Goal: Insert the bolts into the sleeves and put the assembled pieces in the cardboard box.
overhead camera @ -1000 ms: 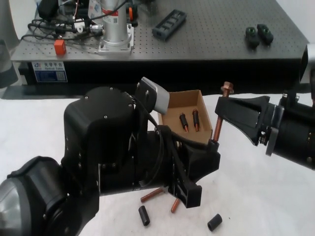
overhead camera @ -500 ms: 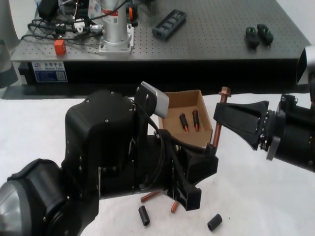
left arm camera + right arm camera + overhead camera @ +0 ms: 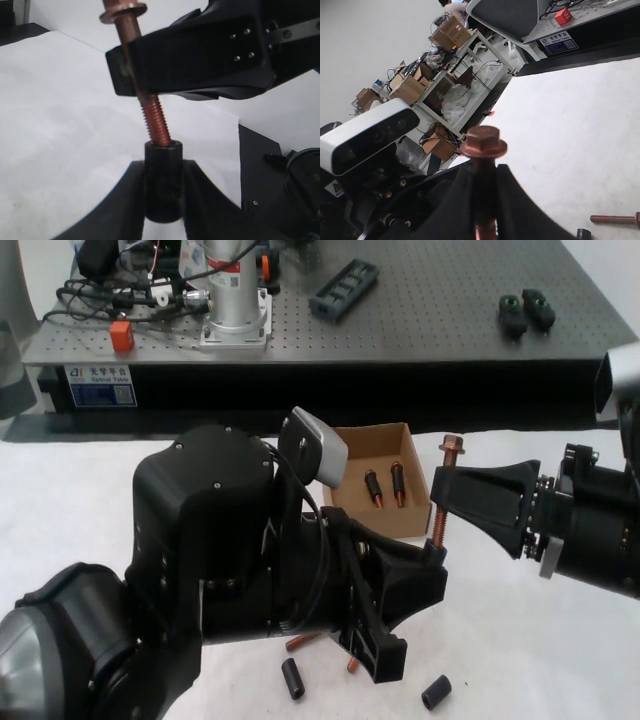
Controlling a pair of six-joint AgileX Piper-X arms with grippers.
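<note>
My right gripper (image 3: 441,492) is shut on a copper bolt (image 3: 444,480), held upright by its shank just under the flanged head (image 3: 483,142). Directly below, my left gripper (image 3: 430,548) is shut on a black sleeve (image 3: 162,182), also upright. The bolt's threaded tip (image 3: 156,127) sits in the sleeve's mouth, and the right gripper's black fingers (image 3: 200,50) clamp the shank above it. Behind both grippers lies the cardboard box (image 3: 352,445) with two assembled pieces (image 3: 386,485) inside.
On the white tabletop in front lie a loose bolt (image 3: 303,642), another bolt (image 3: 615,218) and two black sleeves (image 3: 292,678) (image 3: 436,692). The left arm's bulky body (image 3: 220,540) hides the near left. A perforated metal bench (image 3: 420,310) with equipment stands behind.
My right gripper has lowered the bolt and shifted it slightly left, bringing its tip down into the sleeve. The left gripper has barely moved.
</note>
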